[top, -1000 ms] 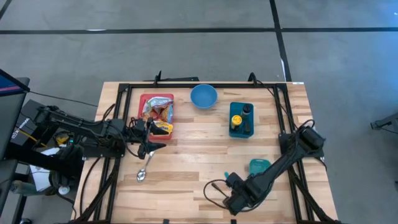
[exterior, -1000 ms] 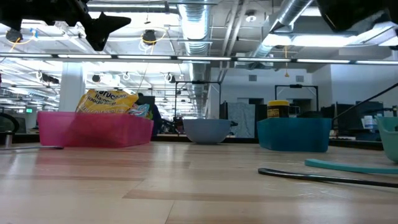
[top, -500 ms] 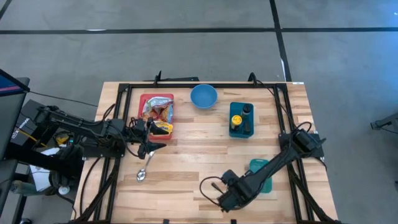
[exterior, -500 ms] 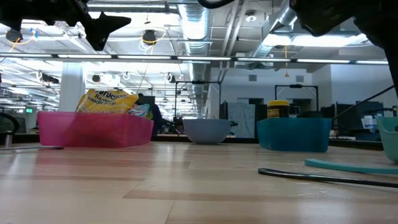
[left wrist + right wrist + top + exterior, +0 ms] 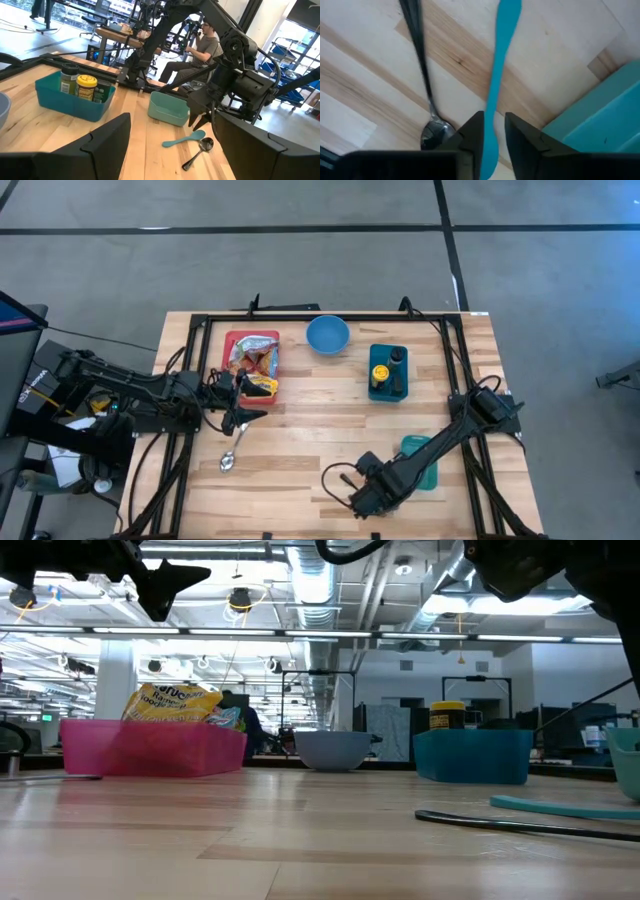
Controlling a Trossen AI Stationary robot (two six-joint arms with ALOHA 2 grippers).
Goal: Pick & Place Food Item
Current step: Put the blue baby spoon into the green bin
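Note:
Snack bags (image 5: 254, 358) lie in a pink bin (image 5: 150, 748) at the back left of the table. My left gripper (image 5: 236, 406) hovers open and empty just near of that bin, well above the table (image 5: 165, 580). My right gripper (image 5: 366, 496) hangs near the table's front edge, fingers pointing down with a narrow gap. It shows above a teal spoon (image 5: 496, 75) and a metal spoon (image 5: 422, 70) that lie flat on the wood. In the left wrist view the right gripper (image 5: 199, 119) stands clear above both spoons.
A blue bowl (image 5: 327, 335) stands at the back middle. A teal bin (image 5: 388, 373) with three jars (image 5: 87, 86) is at the back right. A small teal container (image 5: 418, 460) sits beside my right arm. Another metal spoon (image 5: 230, 458) lies front left. A seated person (image 5: 202, 47) is beyond the table.
My right gripper has gone a short way toward the table's left edge along the front, staying above the table.

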